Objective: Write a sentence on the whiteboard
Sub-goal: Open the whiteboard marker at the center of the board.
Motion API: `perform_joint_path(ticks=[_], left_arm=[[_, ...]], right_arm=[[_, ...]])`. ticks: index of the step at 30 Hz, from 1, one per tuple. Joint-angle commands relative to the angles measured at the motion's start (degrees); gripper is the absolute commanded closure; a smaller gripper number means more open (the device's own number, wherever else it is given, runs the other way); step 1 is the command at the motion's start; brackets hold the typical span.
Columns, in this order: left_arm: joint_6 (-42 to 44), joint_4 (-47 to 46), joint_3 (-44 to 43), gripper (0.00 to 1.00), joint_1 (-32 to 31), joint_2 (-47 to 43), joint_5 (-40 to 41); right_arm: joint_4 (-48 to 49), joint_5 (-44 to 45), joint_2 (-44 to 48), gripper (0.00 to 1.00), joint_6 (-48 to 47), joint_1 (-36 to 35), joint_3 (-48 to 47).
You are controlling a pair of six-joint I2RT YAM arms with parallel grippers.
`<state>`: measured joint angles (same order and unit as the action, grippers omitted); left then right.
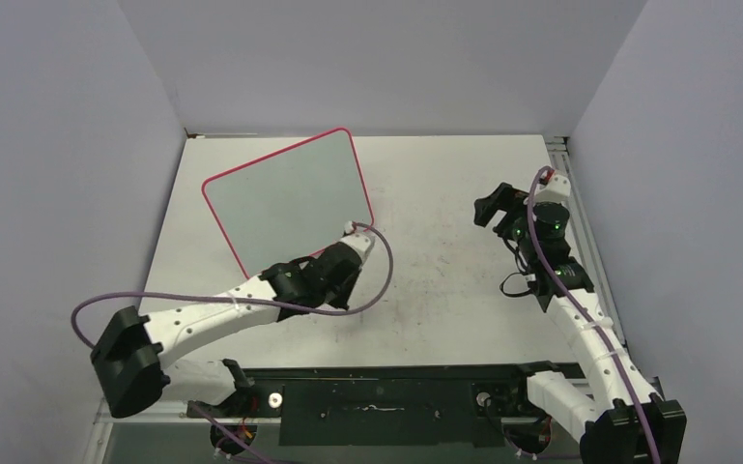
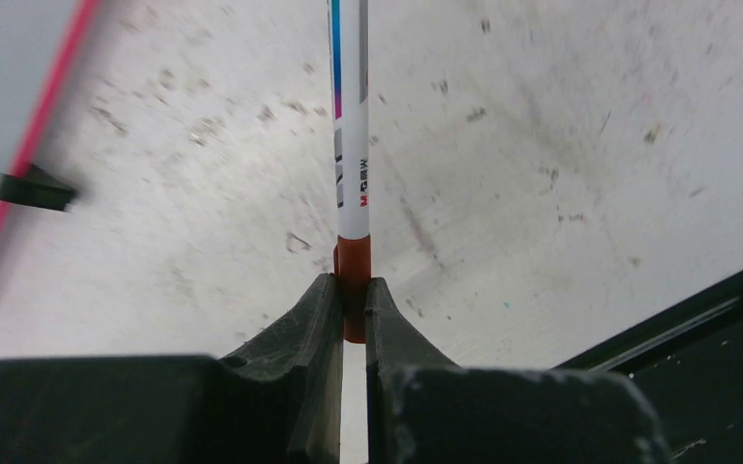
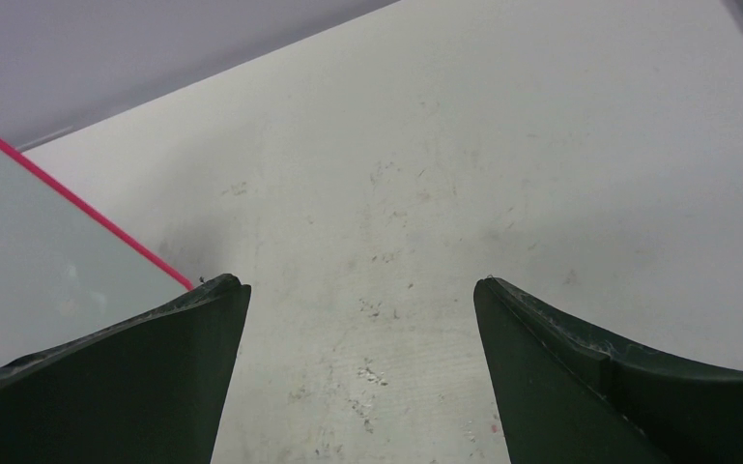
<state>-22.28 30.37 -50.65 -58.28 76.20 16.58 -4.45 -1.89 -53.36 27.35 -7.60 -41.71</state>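
Between the fingertips of the left gripper (image 2: 351, 285), a white marker (image 2: 352, 145) with a red-brown end is sitting tightly clamped, pointing ahead over the scuffed tabletop (image 2: 541, 145). The whiteboard (image 1: 285, 198) is resting just ahead-left of that claw. The right gripper (image 3: 362, 290) is hovering with jaws spread wide, holding nothing, the board's pink edge off to its left.

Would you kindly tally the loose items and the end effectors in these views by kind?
Whiteboard: 1
Marker: 1
End effectors: 2, the left end effector and the right end effector
Total: 4
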Motion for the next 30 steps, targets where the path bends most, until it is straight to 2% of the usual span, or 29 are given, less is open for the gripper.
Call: perform_joint_path(ticks=[1, 4, 7, 11, 15, 20, 24, 30], left_arm=[[8.7, -0.6, -3.0, 1.00, 5.3, -9.4, -1.3], [13.8, -2.0, 0.1, 1.00, 6.6, -13.4, -1.0], [17.6, -6.1, 5.1, 1.00, 6.8, -17.4, -7.4], [20.5, -7.1, 6.8, 1.00, 6.9, -20.2, -13.2], [23.7, -6.2, 7.5, 1.00, 6.7, -19.6, -16.4], [24.5, -6.6, 7.7, 1.00, 5.8, -18.8, -20.5], [24.8, -7.0, 8.1, 1.00, 4.5, -18.8, -22.6], [24.7, -7.2, 8.2, 1.00, 2.1, -18.3, -23.0]], right_arm=[[3.7, -13.0, -3.2, 0.10, 0.8, 0.0, -2.0], [3.9, -25.3, -6.9, 0.10, 2.8, -0.2, -3.3], [7.6, -38.2, -10.4, 0.10, 6.0, -1.5, -3.9], [5.5, -47.5, -14.7, 0.10, 4.7, -6.5, -6.2], [7.8, -58.1, -17.0, 0.08, 7.2, -9.0, -5.6], [-1.5, -61.2, -20.2, 0.03, 0.6, -14.8, -7.5], [-2.1, -62.0, -22.1, 0.00, -0.9, -19.0, -7.9], [3.6, -64.4, -26.0, 0.18, 1.5, -21.5, -7.2]])
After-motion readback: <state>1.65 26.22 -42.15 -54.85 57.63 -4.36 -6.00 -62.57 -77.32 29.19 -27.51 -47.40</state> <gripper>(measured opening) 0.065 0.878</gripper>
